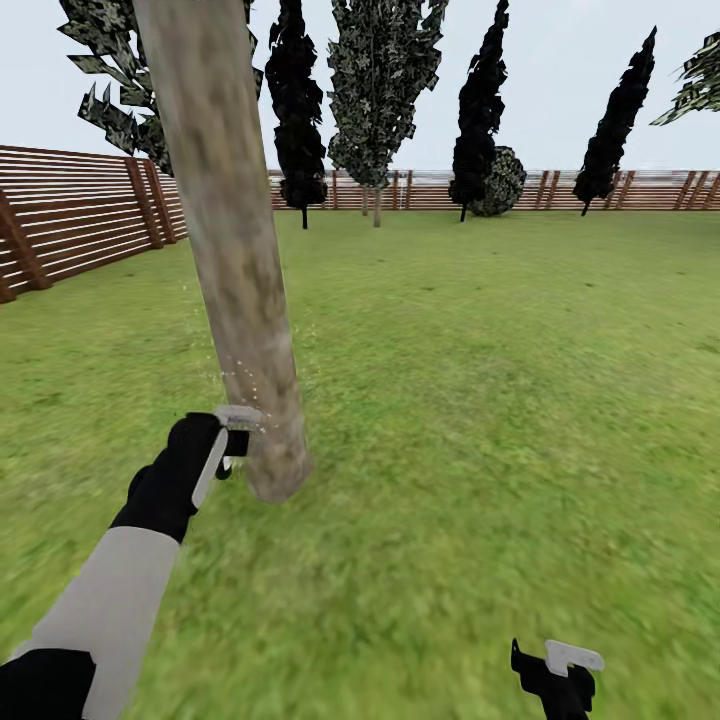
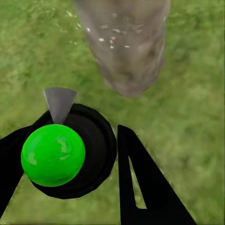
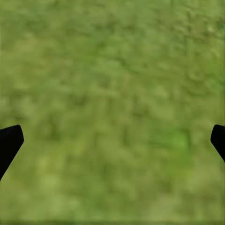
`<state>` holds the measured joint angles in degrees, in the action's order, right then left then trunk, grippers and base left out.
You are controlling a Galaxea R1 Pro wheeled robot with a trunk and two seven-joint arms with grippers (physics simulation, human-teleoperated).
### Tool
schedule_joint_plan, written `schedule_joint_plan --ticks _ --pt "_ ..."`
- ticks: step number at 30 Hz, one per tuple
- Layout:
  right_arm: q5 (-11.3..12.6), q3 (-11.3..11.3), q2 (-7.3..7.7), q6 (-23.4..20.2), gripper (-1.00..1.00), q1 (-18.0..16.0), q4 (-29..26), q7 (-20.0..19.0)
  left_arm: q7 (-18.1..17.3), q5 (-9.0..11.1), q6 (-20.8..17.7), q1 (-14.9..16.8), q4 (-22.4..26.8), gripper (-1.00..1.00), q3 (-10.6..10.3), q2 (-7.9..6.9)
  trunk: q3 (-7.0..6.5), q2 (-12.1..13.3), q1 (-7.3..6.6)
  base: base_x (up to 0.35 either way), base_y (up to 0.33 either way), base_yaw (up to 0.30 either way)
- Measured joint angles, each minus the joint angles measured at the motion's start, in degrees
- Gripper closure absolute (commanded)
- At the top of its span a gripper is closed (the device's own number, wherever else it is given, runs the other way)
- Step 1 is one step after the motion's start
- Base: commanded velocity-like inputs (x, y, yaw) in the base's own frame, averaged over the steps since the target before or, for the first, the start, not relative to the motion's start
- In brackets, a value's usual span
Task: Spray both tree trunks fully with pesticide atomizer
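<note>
While standing on the lawn (image 1: 480,400) of the garden, facing the near trunk (image 1: 235,250) at head view's left of centre.

Lawn: spreading green across the whole ground, reaching back to the fence (image 1: 80,215), which is running along the left side and across the far edge.

Trunk: rising thick and pale grey-beige with brownish mottling, tilting slightly in head view, meeting the grass just beside the left gripper (image 1: 238,432). Showing pale specks scattered over the bark and in the air close to the gripper; also showing in left wrist view (image 2: 126,47) with white specks on its surface.

Far trees: lining up before the back fence, among them one with mottled dark green foliage (image 1: 385,80) and several thin all-black ones (image 1: 300,100).

Left arm: reaching forward from the lower left, white forearm and black wrist, ending right beside the trunk's lower part.

Left gripper: closing around the atomizer (image 2: 58,150), black fingers (image 2: 140,187) pressing on either side of the bottle in left wrist view. Atomizer: sitting between those fingers, black body with bright green rounded part and grey nozzle pointing toward the trunk, close to the bark without visibly touching.

Right gripper (image 1: 560,670): hanging low at head view's lower right over bare grass, well apart from the trunk. Fingers (image 3: 9,143) standing wide apart at the edges of right wrist view, holding nothing, with blurred grass between them.
</note>
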<state>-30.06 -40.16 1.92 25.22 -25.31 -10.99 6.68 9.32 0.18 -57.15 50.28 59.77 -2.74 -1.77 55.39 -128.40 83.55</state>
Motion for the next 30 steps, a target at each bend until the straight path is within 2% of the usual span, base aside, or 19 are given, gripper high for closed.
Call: schedule_joint_plan --ticks 2,4,7,9,11,13,14,15,16,17,18,20,21,23,26,27,28,30 --pt "0.0 0.0 0.01 0.0 -1.0 0.0 0.0 0.0 0.0 0.4 0.0 -0.1 0.6 1.0 -0.1 -2.04 0.0 0.0 0.0 0.0 0.0 0.0" --pt "0.0 0.0 0.01 0.0 -1.0 0.0 0.0 0.0 0.0 1.1 0.1 -0.2 2.4 1.0 -0.4 -1.19 0.0 0.0 0.0 -0.157 0.0 0.0" --pt "0.0 0.0 0.01 0.0 -1.0 0.0 0.0 0.0 0.1 0.7 0.1 0.0 4.1 1.0 -0.6 1.57 0.0 0.0 0.0 -0.068 0.0 0.0" --pt "0.0 0.0 0.01 0.0 -1.0 0.0 0.0 0.0 0.2 0.2 -0.1 0.6 5.2 1.0 -0.6 1.89 0.0 0.0 0.0 -0.007 0.0 0.0" --pt "0.0 0.0 0.01 0.0 -1.0 0.0 0.0 0.0 0.2 -0.2 -0.8 2.0 5.5 1.0 -0.5 1.26 0.0 0.0 0.0 -0.001 0.0 0.0" --pt "0.0 0.0 0.01 0.0 -1.0 0.0 0.0 0.0 0.1 -0.2 -1.1 2.4 5.5 1.0 -0.2 -1.59 0.0 0.0 0.0 0.0 0.0 0.0" --pt "0.0 0.0 0.01 0.0 -1.0 0.0 0.0 0.0 0.1 0.4 -1.1 2.3 5.5 1.0 -0.2 -2.11 0.0 0.0 0.0 0.0 0.0 0.0" --pt "0.0 0.0 0.01 0.0 -1.0 0.0 0.0 0.0 0.1 0.9 -1.0 2.4 5.6 1.0 -0.4 -1.96 0.0 0.0 0.0 0.0 0.0 0.0" --pt "0.0 0.0 0.01 0.0 -1.0 0.0 0.0 0.0 0.1 1.1 -1.0 2.5 5.6 1.0 -0.5 -1.35 0.0 0.0 0.0 0.0 0.0 0.0" --pt "0.0 0.0 0.01 0.0 -1.0 0.0 0.0 0.0 0.1 0.6 -1.0 3.0 5.7 1.0 -0.6 0.88 0.0 0.0 0.0 0.0 0.0 0.0" --pt "0.0 0.0 0.01 0.0 -1.0 0.0 0.0 0.0 0.1 1.4 -0.9 3.3 5.7 1.0 -0.6 2.4 0.0 0.0 0.0 0.0 0.0 0.0" --pt "0.0 0.0 0.01 0.0 -1.0 0.0 0.0 0.0 0.2 0.3 -1.0 3.8 5.7 1.0 -0.6 3.52 0.0 0.0 0.0 0.0 0.0 0.0" --pt "0.0 0.0 0.01 0.0 -1.0 0.0 0.0 0.0 0.2 -0.1 -1.0 4.1 5.7 1.0 -0.6 3.45 0.0 0.0 0.0 0.0 0.0 0.0" --pt "0.0 0.0 0.01 0.0 -1.0 0.0 0.0 0.0 0.3 -0.6 -1.1 4.3 6.8 1.0 -0.3 2.23 0.0 0.0 0.0 0.0 0.0 0.0" --pt "0.0 0.0 0.01 0.0 -1.0 0.0 0.0 0.0 0.2 -0.4 -1.2 4.6 7.8 1.0 -0.2 -0.19 0.0 0.0 0.0 0.0 0.0 0.0" --pt "0.0 0.0 0.01 0.0 -1.0 0.0 0.0 0.0 0.2 0.1 -1.2 4.7 8.0 1.0 -0.3 -0.27 0.0 0.0 0.0 0.0 0.0 0.0" --pt "0.0 0.0 0.01 0.0 -1.0 0.0 0.0 0.0 0.2 0.7 -1.2 4.8 8.2 1.0 -0.4 0.67 0.0 0.0 0.0 0.0 0.0 0.0" --pt "0.0 0.0 0.01 0.0 -1.0 0.0 0.0 0.0 0.3 0.9 -1.2 5.7 8.9 1.0 -0.5 4.78 0.0 0.0 0.0 0.0 0.0 0.0"
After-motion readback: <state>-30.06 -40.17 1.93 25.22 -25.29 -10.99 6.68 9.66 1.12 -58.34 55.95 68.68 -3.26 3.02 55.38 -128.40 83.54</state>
